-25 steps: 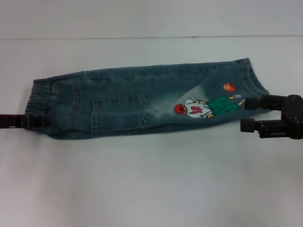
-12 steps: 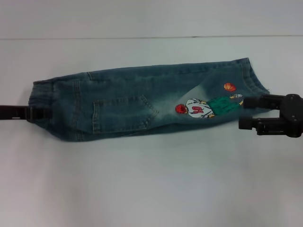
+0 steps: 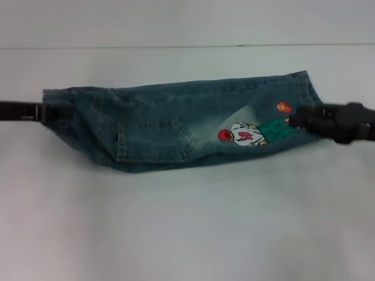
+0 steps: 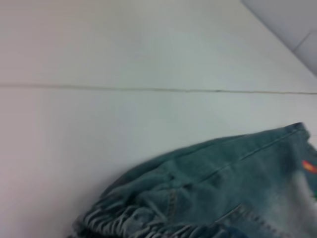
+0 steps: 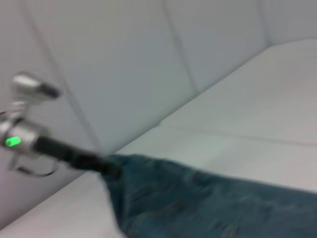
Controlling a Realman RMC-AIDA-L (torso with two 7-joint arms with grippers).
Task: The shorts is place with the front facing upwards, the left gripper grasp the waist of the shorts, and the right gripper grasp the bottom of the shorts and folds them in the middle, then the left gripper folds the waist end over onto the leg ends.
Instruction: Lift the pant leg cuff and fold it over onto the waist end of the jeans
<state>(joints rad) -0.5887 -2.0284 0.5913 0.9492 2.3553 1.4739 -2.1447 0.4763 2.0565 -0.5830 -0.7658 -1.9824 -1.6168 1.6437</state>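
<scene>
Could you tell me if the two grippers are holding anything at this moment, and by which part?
Only one holds the denim shorts: the left gripper has the elastic waist end, the right gripper is still closing on the leg-hem end.

The white table (image 3: 187,234) lies bare in front of and behind the denim shorts (image 3: 176,126). Only the shorts block the middle, extending between the left gripper (image 3: 44,112) and right gripper (image 3: 299,120).

A plain white table (image 3: 187,234) meets a pale wall (image 3: 187,20).
</scene>
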